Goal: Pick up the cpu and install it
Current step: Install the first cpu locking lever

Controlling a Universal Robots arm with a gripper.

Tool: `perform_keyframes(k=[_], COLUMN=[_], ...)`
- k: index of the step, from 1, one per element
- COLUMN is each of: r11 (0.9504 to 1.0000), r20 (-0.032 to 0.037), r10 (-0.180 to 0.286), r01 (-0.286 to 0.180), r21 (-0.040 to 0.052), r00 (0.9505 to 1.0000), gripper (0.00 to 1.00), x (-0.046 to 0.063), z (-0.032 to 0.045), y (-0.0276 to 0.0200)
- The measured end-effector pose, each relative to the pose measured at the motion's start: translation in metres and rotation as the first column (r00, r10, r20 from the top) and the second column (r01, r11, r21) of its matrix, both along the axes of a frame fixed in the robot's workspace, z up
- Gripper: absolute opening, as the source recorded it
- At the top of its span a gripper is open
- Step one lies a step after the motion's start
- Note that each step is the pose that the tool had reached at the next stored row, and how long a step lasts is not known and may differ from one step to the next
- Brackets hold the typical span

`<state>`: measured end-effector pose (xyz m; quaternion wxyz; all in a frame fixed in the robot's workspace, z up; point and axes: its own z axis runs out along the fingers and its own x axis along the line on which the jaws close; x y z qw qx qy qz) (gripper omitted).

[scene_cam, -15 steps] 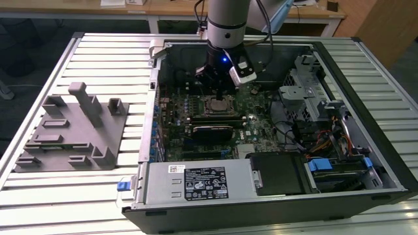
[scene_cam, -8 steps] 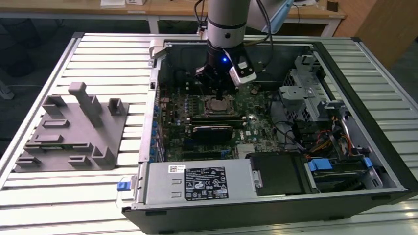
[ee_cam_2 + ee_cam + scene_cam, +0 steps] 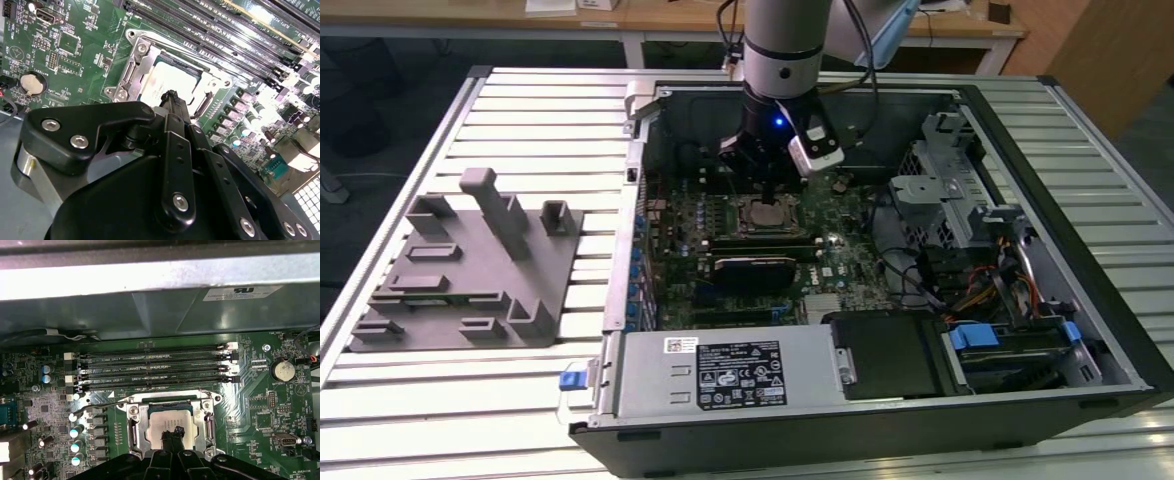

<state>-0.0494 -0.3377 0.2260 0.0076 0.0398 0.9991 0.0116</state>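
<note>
The cpu [image 3: 769, 214] is a pale silver square lying flat inside the metal socket frame [image 3: 134, 422] on the green motherboard, within the open computer case. In both wrist views the cpu [image 3: 161, 420] [image 3: 162, 82] sits level in the frame. My gripper [image 3: 767, 193] hangs straight down over the socket. Its black fingers come together at the tips, and the gripper [image 3: 173, 433] [image 3: 172, 98] is shut just above or on the chip's top face with nothing held between them. The fingers cover part of the chip.
A grey plastic block with upright posts [image 3: 460, 270] stands on the slatted table at the exterior view's left. Memory slots [image 3: 155, 367] run beside the socket. A black finned module [image 3: 750, 270], a power supply [image 3: 720, 375] and drive bays with cables [image 3: 974, 250] crowd the case.
</note>
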Motion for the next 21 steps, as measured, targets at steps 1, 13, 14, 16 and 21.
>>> perform_keyframes(k=[1, 13, 14, 16, 21], r11=[1.0, 1.0, 1.0, 1.0, 1.0], r20=[0.0, 0.0, 0.0, 0.0, 0.0001], r10=[0.0, 0.0, 0.0, 0.0, 0.0], r01=[0.0, 0.0, 0.0, 0.0, 0.0], r21=[0.0005, 0.0072, 0.0077, 0.0086, 0.0086], r00=[1.0, 1.0, 1.0, 1.0, 1.0], gripper=[0.11, 0.11, 0.11, 0.11, 0.11], x=[0.0, 0.0, 0.0, 0.0, -0.0021], z=[0.0, 0.0, 0.0, 0.0, 0.0], y=[0.0, 0.0, 0.0, 0.0, 0.0])
